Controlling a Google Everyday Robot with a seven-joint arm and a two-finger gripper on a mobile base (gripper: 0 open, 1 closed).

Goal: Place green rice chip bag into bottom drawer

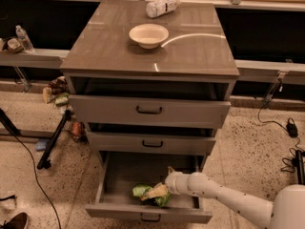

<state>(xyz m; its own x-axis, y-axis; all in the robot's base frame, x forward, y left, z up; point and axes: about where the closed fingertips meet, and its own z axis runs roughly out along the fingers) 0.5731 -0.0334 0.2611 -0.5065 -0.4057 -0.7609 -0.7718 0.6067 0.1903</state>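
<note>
The bottom drawer point(119, 175) of the grey cabinet is pulled out. The green rice chip bag point(150, 194) lies on the drawer floor near the front, crumpled and green. My gripper point(166, 189) is at the end of the white arm that reaches in from the lower right. It is inside the drawer, right against the bag's right side.
A cream bowl point(148, 35) and a clear plastic bottle point(162, 6) lying on its side sit on the cabinet top. The top drawer point(148, 109) and the middle drawer point(151, 143) are slightly open. Black cables point(52, 144) and litter point(56, 93) lie on the floor at left.
</note>
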